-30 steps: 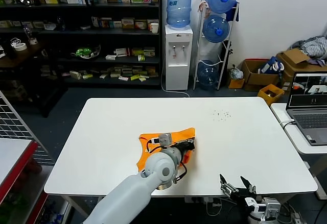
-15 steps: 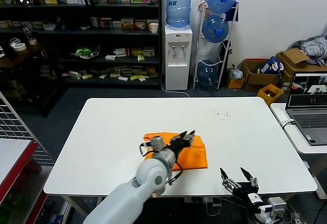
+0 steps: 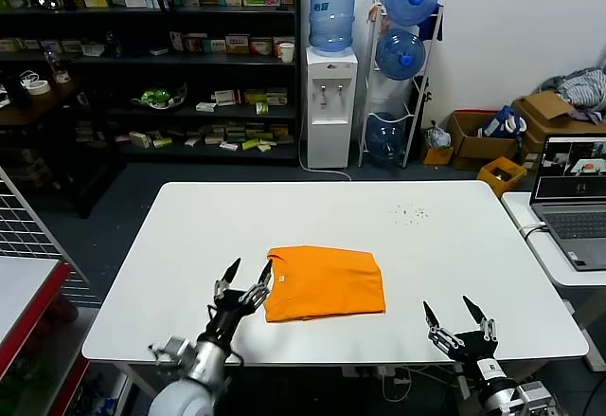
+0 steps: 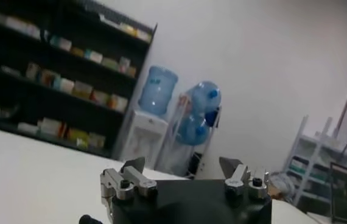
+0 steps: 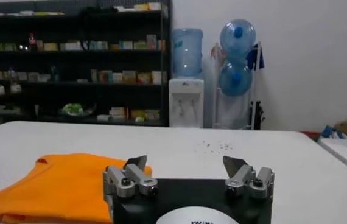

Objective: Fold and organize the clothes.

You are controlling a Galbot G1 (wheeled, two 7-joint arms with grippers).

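The orange T-shirt (image 3: 324,281) lies folded into a flat, nearly rectangular packet on the white worktop (image 3: 454,245), about in the middle between the left and right edges and closer to the near edge than to the far edge. Its long axis runs parallel to the near edge, from left to right. The ribbed collar shows at the far left corner of the packet, so the neck end points toward the left side of the worktop. The left hand (image 3: 243,279) is released, its fingers spread wide and pointing up, and it holds nothing; it stands just beside the left short edge of the shirt, near the near edge of the worktop, but I cannot tell whether a fingertip touches the fabric. The shirt therefore lies directly to the right of this hand. The right hand (image 3: 459,315) is also released and empty; it waits at the near edge toward the right corner, well apart from the shirt. The left hand is clearly the nearer one. In my judgement the folding looks nearly complete, and any further move would be only a small tidying, most easily made from the left side.
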